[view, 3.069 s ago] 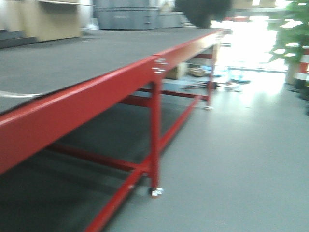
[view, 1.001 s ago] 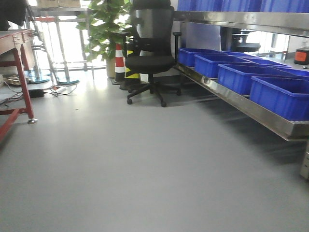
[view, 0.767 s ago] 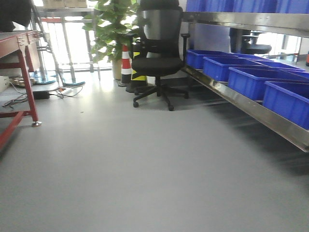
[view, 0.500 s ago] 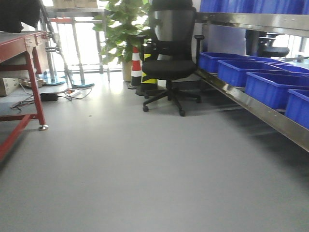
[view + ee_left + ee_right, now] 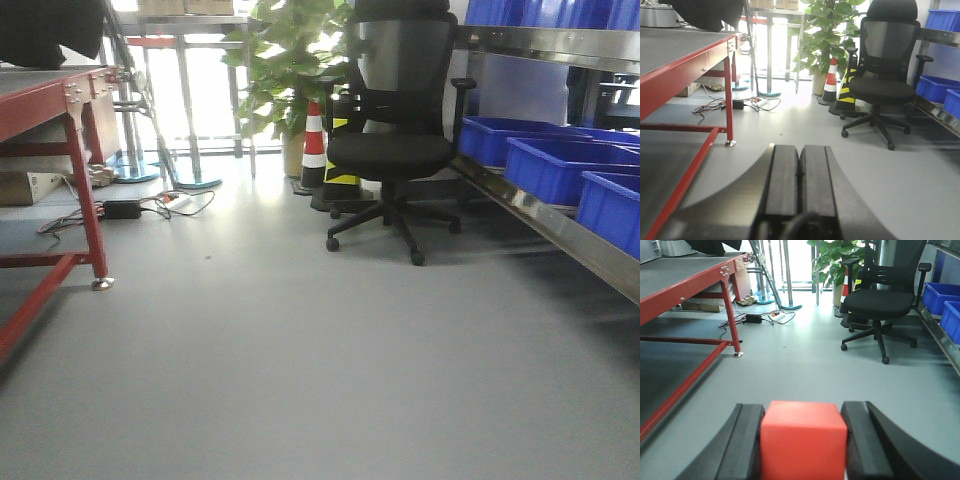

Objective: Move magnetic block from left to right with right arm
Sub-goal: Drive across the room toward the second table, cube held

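The magnetic block [image 5: 803, 440], a plain red cube, fills the bottom of the right wrist view, and my right gripper [image 5: 803, 412] is shut on it, one black pad pressed against each side. It hangs above the grey floor, off any table. In the left wrist view my left gripper [image 5: 800, 150] is shut with its two black pads together and nothing between them. Neither gripper nor the block shows in the front view.
A red-framed table [image 5: 60, 90] stands at the left, its leg [image 5: 730, 315] near cables on the floor. A black office chair [image 5: 395, 150], a traffic cone [image 5: 315, 145] and a potted plant [image 5: 290, 60] stand ahead. Blue bins [image 5: 560, 160] line a steel shelf at the right.
The front view has swung away from the red table toward the chair and shelves, and the scene keeps drifting rightward in the picture, the table leg coming further in at the left.
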